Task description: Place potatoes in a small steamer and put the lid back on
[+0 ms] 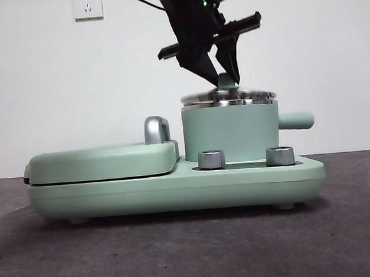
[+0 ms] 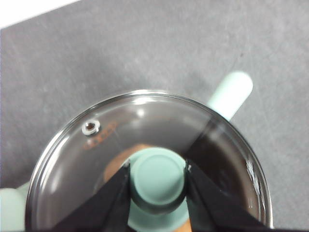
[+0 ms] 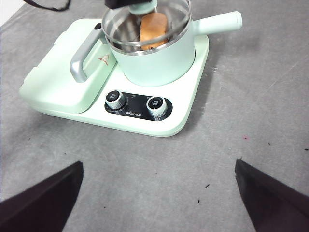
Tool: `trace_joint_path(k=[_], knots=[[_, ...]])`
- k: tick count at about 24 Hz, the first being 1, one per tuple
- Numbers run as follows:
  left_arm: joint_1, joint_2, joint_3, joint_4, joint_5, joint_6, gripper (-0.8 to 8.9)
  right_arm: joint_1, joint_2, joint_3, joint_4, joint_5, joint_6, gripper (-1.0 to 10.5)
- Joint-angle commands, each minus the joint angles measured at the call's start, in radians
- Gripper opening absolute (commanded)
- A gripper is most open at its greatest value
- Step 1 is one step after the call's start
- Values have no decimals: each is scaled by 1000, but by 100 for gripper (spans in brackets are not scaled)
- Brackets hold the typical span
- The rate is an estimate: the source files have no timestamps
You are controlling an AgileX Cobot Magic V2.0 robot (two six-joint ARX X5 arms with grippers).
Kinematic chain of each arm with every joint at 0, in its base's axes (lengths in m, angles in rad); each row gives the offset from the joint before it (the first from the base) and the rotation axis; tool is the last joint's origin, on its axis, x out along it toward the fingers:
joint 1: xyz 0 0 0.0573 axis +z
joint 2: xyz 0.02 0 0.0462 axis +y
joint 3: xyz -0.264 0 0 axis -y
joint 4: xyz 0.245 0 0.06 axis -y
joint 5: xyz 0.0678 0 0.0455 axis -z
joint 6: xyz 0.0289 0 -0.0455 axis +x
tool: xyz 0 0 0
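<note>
Left gripper [image 2: 158, 180]: clamped the round clear glass lid's [image 2: 111, 140] mint-green knob [image 2: 158, 180], seating it on the mint-green cylindrical steamer [image 1: 231, 132].
Potato [image 3: 152, 29]: oblong, orange-brown, lay inside.
Right gripper [image 3: 159, 203]: spread wide, waiting.

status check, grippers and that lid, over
Left gripper shut on the lid knob, lid just above steamer. Potato inside. Right gripper open, waiting clear. Nothing in the way.

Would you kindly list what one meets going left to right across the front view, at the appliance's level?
Flat griddle cover → its chrome handle → left knob → small steamer, with the lid under the left pincer → right knob → steamer's side handle.
</note>
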Motion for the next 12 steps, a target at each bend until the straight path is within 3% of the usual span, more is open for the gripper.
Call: trace_joint_path(k=[1,12], knots=[[-20,45,37,7,2,-5,17,5,2,8,9,0,11,487],[-31,50,51,-61,1,0,31,5,2,8,10,0,11,487]])
